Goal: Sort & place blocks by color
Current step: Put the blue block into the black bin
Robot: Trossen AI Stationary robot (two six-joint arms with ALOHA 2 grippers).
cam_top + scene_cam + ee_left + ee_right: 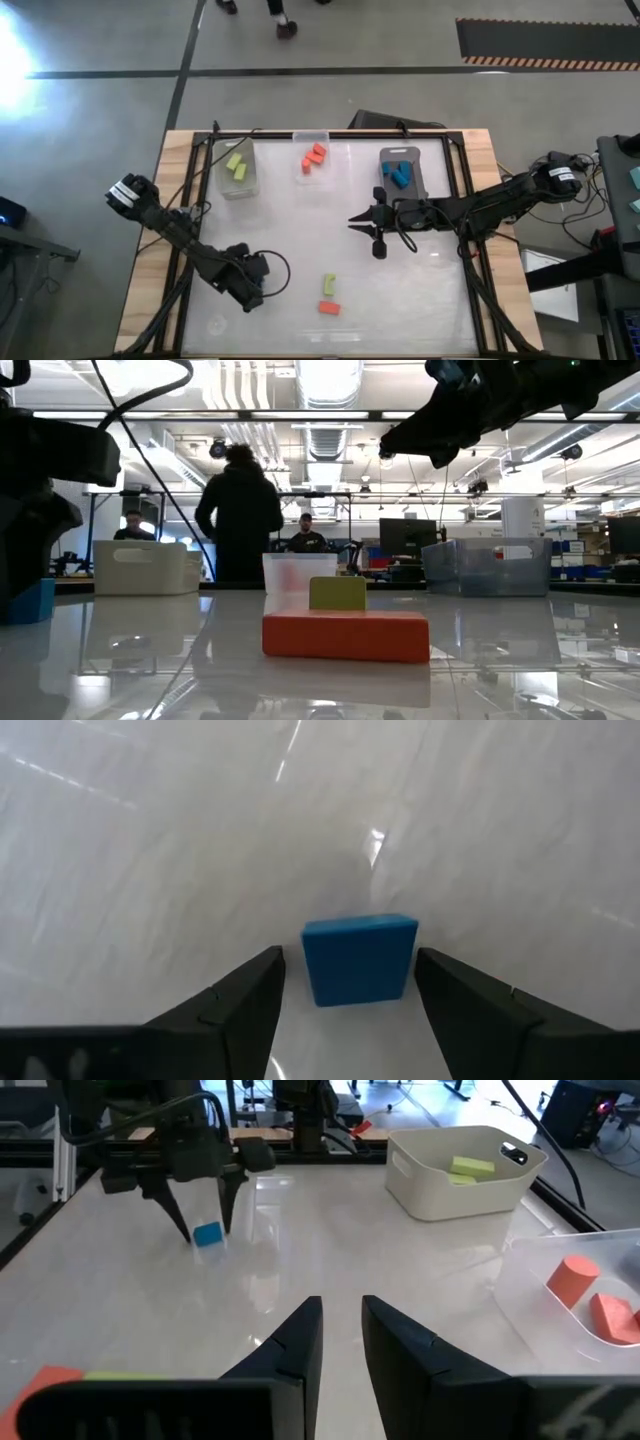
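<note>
A blue cube (360,960) rests flat on the table near its near-left part. My left gripper (348,995) is open, pointing down, with one finger on either side of the cube and a gap on both sides. The right wrist view shows the same cube (208,1234) under the left gripper (206,1230); in the high view the left gripper (250,293) hides it. A lime green block (328,286) and an orange-red bar (329,308) lie loose near the near edge. My right gripper (342,1315) hovers over the table's middle (358,224), open by a narrow gap and holding nothing.
Along the far side stand a white bin (240,182) holding green blocks, a clear bin (311,137) holding orange-red blocks and a grey bin (416,186) holding blue blocks. People stand in the room behind the table (240,510). A black frame (455,180) borders the tabletop.
</note>
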